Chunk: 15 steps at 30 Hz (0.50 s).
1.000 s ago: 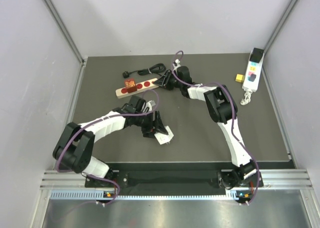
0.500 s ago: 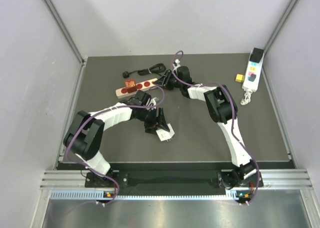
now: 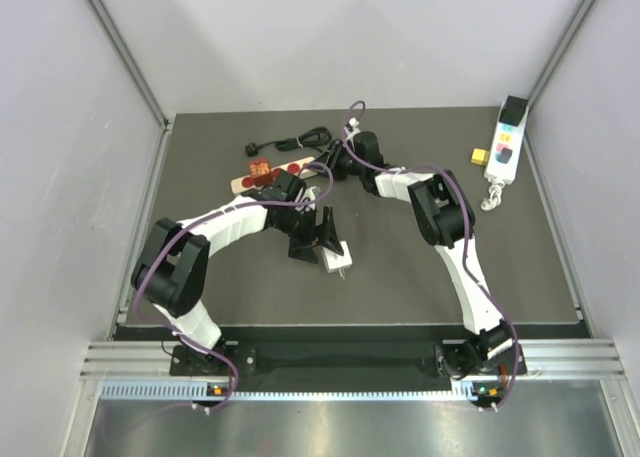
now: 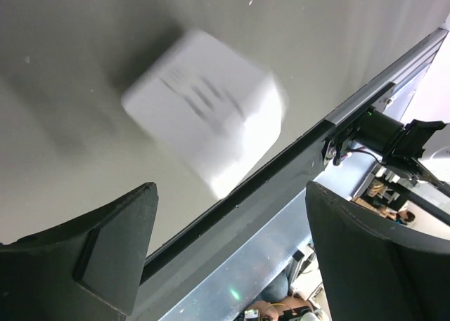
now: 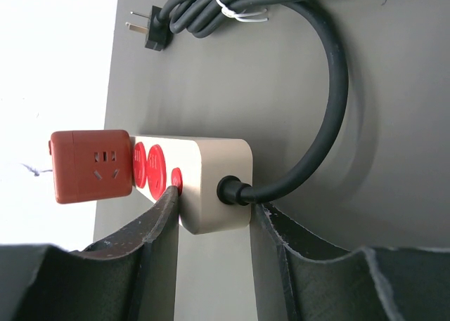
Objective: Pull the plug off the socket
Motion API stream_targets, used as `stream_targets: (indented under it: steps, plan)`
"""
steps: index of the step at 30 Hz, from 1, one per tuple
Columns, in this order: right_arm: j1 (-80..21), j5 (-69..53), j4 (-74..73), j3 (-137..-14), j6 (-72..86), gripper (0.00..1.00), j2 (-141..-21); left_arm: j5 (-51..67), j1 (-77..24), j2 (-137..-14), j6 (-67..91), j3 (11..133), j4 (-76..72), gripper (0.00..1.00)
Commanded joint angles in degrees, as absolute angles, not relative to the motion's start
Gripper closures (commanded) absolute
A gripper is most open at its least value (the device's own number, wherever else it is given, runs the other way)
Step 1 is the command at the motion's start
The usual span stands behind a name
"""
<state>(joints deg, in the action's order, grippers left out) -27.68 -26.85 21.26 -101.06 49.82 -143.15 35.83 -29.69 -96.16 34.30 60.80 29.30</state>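
White plug [image 4: 204, 128] is off the strip and is falling from the opening left gripper. In the top view it is near table centre, at about 5 o'clock from the power strip [image 5: 204, 170]. It looks like a plain white cube, blurred in the left wrist view, so the face markings cannot be read.

Left gripper [image 3: 315, 245] is spread wide and holds nothing. The plug shows in the gap beyond its fingertips and I see no contact with either pad. In the top view the plug is just beside the gripper, at its 4 o'clock.

Right gripper [image 5: 216, 205] is closed narrow on the cable end of the power strip, one finger on each long side, both seeming to touch. The strip lies flat at about 11 o'clock of table centre.

A red adapter [image 5: 91, 165] is plugged in at the strip's far end, with round red sockets [image 5: 144, 165] between it and the gripper. A thick black cable [image 5: 330, 103] leaves the gripped end, curves round and ends in a tied bundle. Its own black plug [image 5: 151, 29] lies free on the table, prongs bare.

A second, white power strip [image 3: 505, 147] lies at 2 o'clock by the right wall, with a small yellow block [image 3: 481, 156] just beside it.
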Motion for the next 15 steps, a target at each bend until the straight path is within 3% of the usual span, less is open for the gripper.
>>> stream_targets:
  steps: [1, 9, 15]
  plan:
    - [-28.6, -26.7, 18.3, -102.7, 43.8, 0.7, -144.0, 35.1, -29.8, -96.1, 33.2, 63.0, 30.8, 0.1]
    - [-28.6, -26.9, 18.3, -103.1, 43.9, 0.7, -144.4, 24.1, -29.9, -92.8, 29.3, 67.7, 38.5, 0.13]
    - [-28.7, -27.1, 18.3, -103.3, 44.0, 0.7, -144.7, 4.4, -29.9, -81.3, 27.4, 67.7, 40.8, 0.15]
